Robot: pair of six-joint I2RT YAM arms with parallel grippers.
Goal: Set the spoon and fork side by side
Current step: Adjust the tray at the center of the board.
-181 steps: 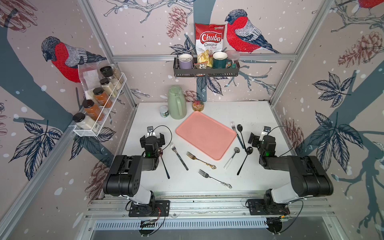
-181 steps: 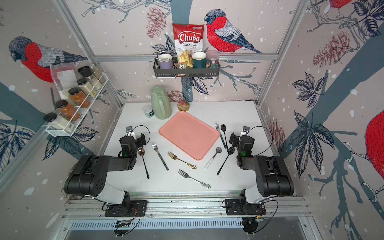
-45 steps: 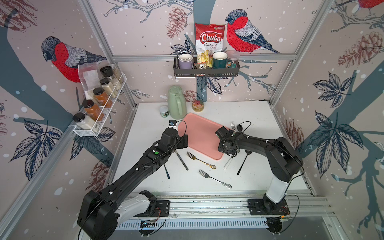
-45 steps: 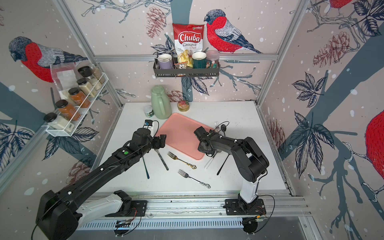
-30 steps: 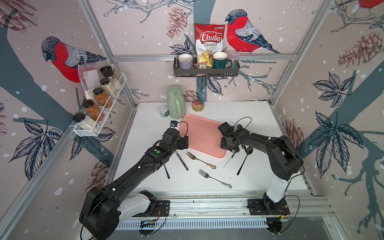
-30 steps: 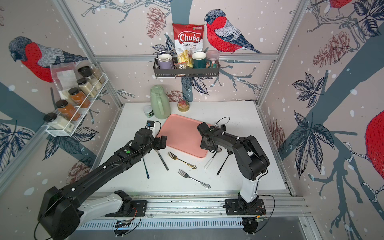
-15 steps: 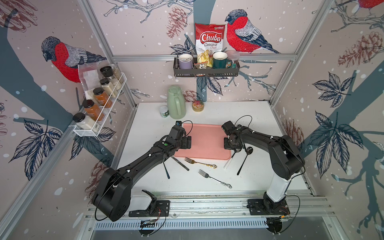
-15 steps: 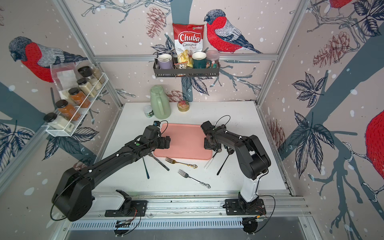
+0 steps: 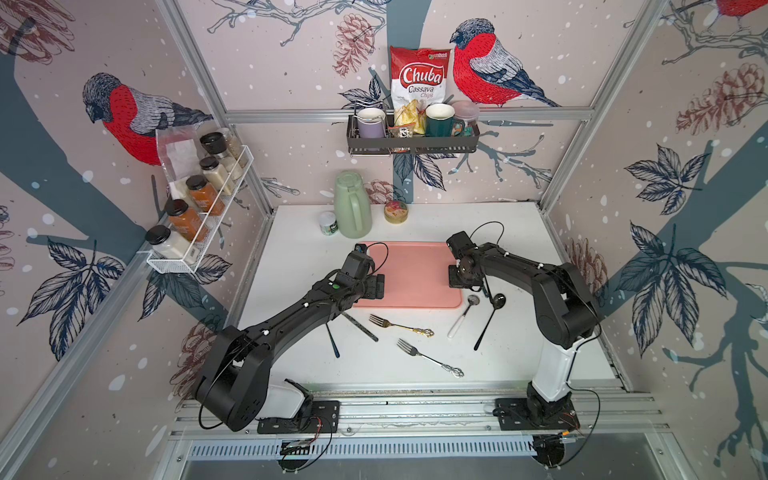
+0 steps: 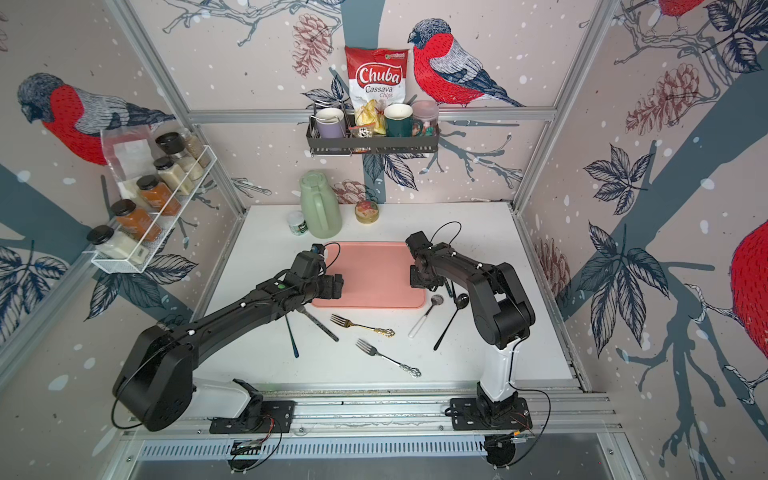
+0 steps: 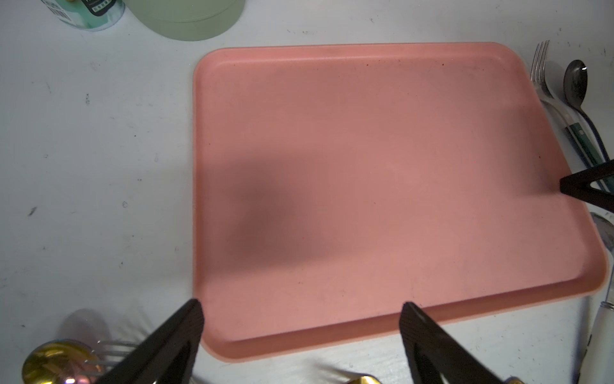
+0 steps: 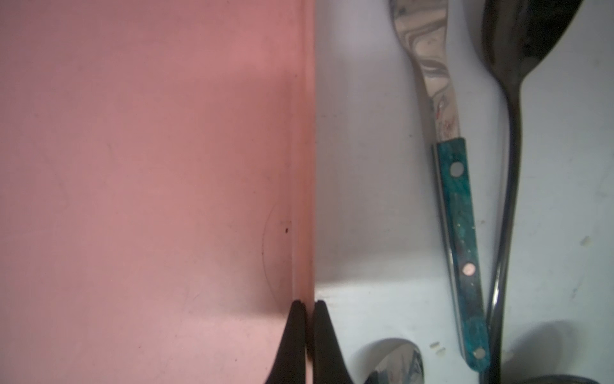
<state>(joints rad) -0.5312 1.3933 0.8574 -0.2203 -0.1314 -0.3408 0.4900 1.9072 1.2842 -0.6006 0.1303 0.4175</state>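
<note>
Clamping pink tray [image 9: 411, 270] at 3 o'clock rim with right tool [image 12: 308, 306], left tool [image 11: 300, 306] gaping; thin, slick gold fork [image 9: 401, 326] is probably needing mid-handle pinch.

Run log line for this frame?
left tool: open at tray edge | right tool: shut on tray rim | teal-handled fork, dark spoon: side by side on table

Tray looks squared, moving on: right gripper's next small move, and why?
Probably open the right gripper and lift clear: it is shut on the pink tray rim, while the teal-handled fork and dark spoon lie beside it, untouched.
</note>
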